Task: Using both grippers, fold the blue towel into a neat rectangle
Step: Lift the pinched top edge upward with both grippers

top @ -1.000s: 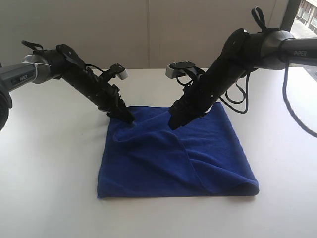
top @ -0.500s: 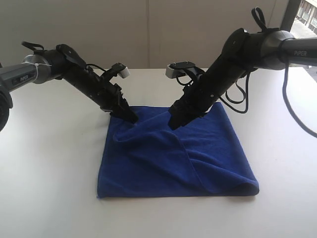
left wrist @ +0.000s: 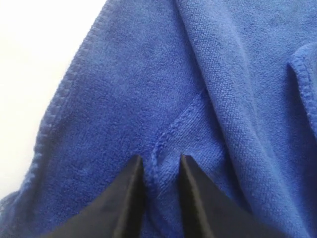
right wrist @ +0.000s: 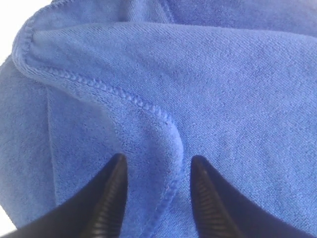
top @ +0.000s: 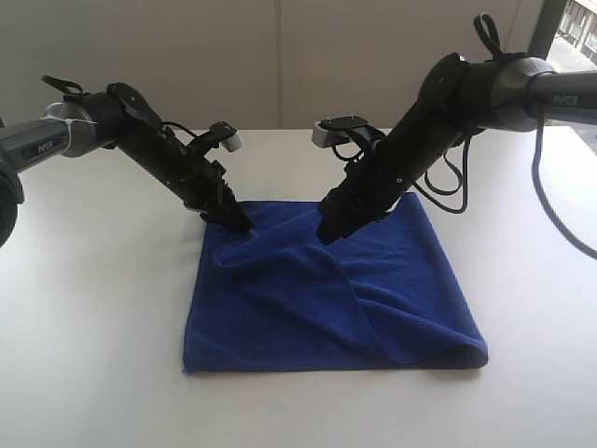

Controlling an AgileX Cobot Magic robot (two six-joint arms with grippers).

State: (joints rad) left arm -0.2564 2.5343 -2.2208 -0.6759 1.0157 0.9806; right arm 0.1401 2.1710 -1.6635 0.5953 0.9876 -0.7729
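Observation:
The blue towel (top: 326,308) lies on the white table, partly folded, with a loose flap running diagonally across it. My left gripper (top: 241,227) presses down at the towel's far left corner. In the left wrist view the left gripper (left wrist: 159,158) has narrow jaws closing around a raised ridge of the towel (left wrist: 124,89) with a stitched edge. My right gripper (top: 328,233) hovers above the far middle of the towel. In the right wrist view the right gripper (right wrist: 157,159) stands open, its fingers above the flap's stitched edge on the towel (right wrist: 223,89).
The white table (top: 93,355) surrounds the towel on all sides. Both arms slant in from the back corners, with black cables hanging behind the right arm (top: 448,187). A wall stands behind the table.
My left gripper shifted slightly right, then back, and its jaws have narrowed around the towel ridge. The right arm and the towel's lie have not moved.

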